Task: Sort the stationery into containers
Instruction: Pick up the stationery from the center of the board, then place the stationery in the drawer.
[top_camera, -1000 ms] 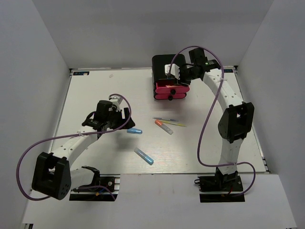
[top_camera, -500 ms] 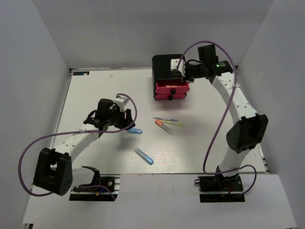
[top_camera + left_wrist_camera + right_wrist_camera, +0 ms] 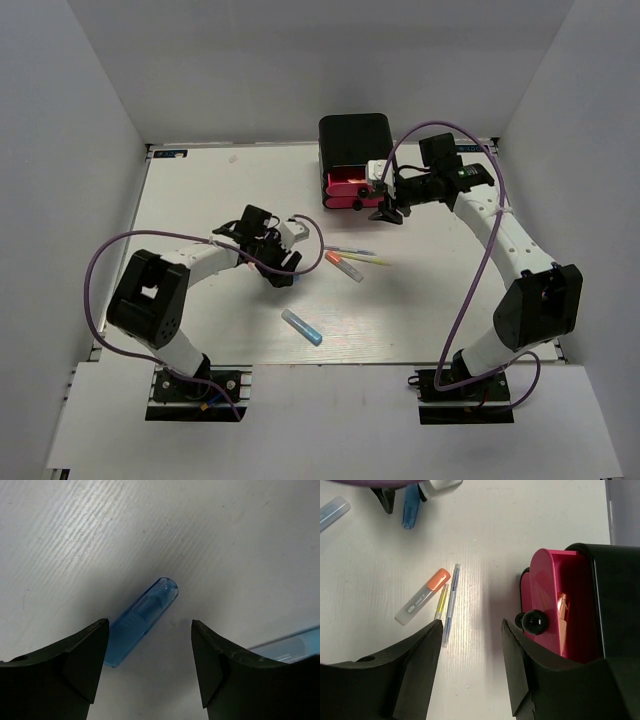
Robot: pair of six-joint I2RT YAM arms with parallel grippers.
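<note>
A stubby blue marker (image 3: 142, 622) lies on the table between the jaws of my open left gripper (image 3: 149, 626), closer to the left finger and untouched. In the top view that gripper (image 3: 285, 265) hides it. A second blue marker (image 3: 302, 327) lies nearer the front. An orange-grey marker (image 3: 422, 602), a yellow pen (image 3: 441, 602) and a bluish pen (image 3: 451, 602) lie together mid-table. The black box (image 3: 355, 140) has its top pink drawer (image 3: 547, 605) pulled out, with an orange item (image 3: 561, 617) inside. My right gripper (image 3: 471, 625) is open and empty beside the drawer knob (image 3: 536, 621).
White walls close in the table on the left, back and right. The second blue marker also shows at the right edge of the left wrist view (image 3: 290, 647). The arms' purple cables loop over the table near both grippers.
My left gripper has moved right and down over the blue marker. My right gripper has come off the black box and now sits in front of the open drawer.
</note>
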